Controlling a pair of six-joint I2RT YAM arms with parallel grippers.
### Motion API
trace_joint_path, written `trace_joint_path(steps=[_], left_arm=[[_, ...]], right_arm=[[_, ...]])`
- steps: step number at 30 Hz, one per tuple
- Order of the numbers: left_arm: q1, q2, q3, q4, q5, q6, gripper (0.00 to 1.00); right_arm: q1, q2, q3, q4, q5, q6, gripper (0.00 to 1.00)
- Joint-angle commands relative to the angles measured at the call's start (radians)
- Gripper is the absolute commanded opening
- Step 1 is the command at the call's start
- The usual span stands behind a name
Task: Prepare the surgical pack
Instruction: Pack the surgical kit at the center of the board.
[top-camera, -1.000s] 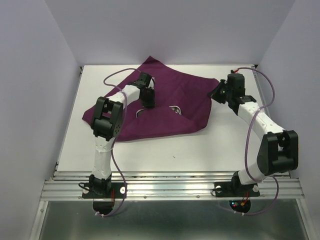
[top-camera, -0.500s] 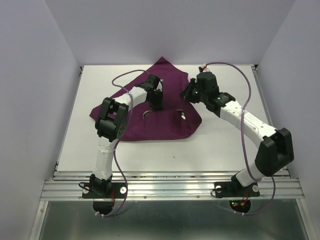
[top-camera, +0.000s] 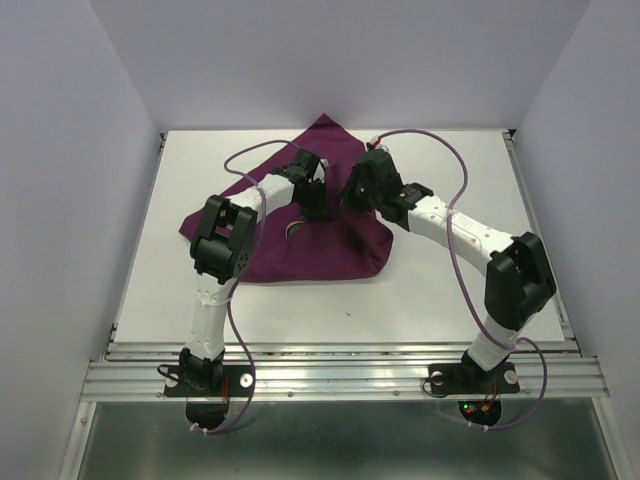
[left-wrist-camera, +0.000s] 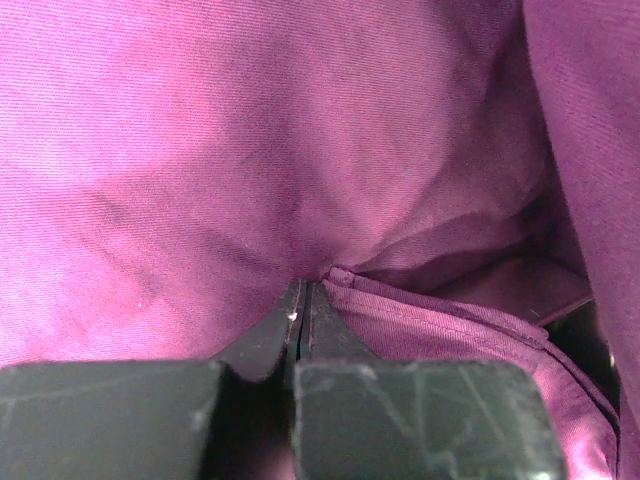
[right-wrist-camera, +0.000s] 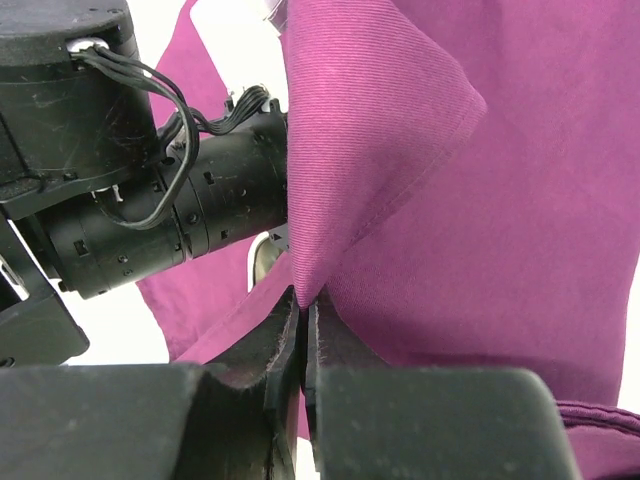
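Observation:
The dark purple cloth lies rumpled across the back middle of the white table. My right gripper is shut on one of its corners and holds that flap lifted over the cloth's middle. In the right wrist view the fabric rises straight out of the closed tips. My left gripper points down close beside it, shut, and cloth creases run together at its tips. A shiny steel tray rim peeks from under the cloth. Gauze and instruments are hidden.
The white table has pale walls on three sides and a metal rail along its near edge. My left arm's black wrist sits very close to the right gripper. Both purple cables loop above the arms.
My right gripper has carried the cloth's right corner leftward from the table's right side over the cloth's middle. The left gripper shifted slightly right, and the cloth bunched narrower.

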Motion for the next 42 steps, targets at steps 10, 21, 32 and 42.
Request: trace_joint_path(steps=[10, 21, 32, 42], left_arm=[[-0.019, 0.022, -0.036, -0.077, 0.009, 0.013, 0.00], [0.032, -0.024, 0.006, -0.097, 0.086, 0.013, 0.00], [0.084, -0.067, 0.056, -0.137, 0.115, -0.019, 0.14], [0.173, -0.202, 0.056, -0.166, 0.063, -0.031, 0.31]], right_arm=[[0.016, 0.020, 0.035, 0.027, 0.054, 0.011, 0.01], [0.016, 0.083, 0.015, 0.041, 0.030, -0.002, 0.01], [0.025, 0.216, 0.102, 0.008, -0.061, -0.037, 0.11], [0.025, -0.056, 0.040, -0.066, 0.166, -0.112, 0.74]])
